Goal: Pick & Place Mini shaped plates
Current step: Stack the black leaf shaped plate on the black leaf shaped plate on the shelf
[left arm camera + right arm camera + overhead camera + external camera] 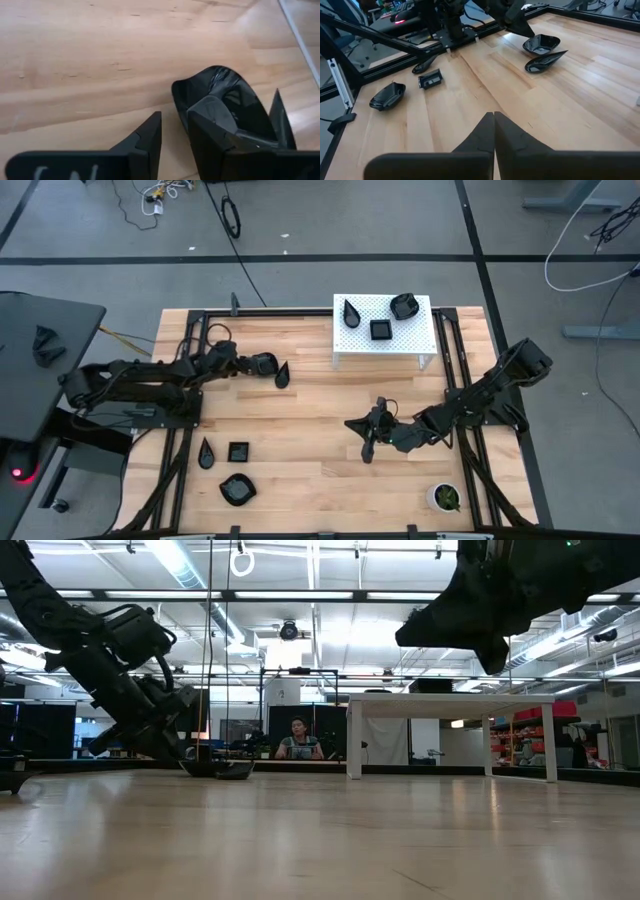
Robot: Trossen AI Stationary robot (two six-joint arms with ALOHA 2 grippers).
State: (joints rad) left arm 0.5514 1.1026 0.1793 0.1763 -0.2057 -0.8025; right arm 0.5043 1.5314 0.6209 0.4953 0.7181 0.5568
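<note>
White shelf (345, 350) holds three mini shaped plates (380, 329); plant pot (444, 497) apart.

Bright ceiling strips (190, 570) flood my low view, silhouetting both arms and laying a sheen across the worktop (320, 830), while my left wrist view shows soft glare on the glossy black dish (225, 100) and blurred foreground fingers (145, 140).

Both arms are dark, jointed and boxy, with black cables looped along their links. The left gripper (172, 145) has two matte black wedge-shaped fingers; the right gripper (493, 131) has matching tapered black fingers.
</note>
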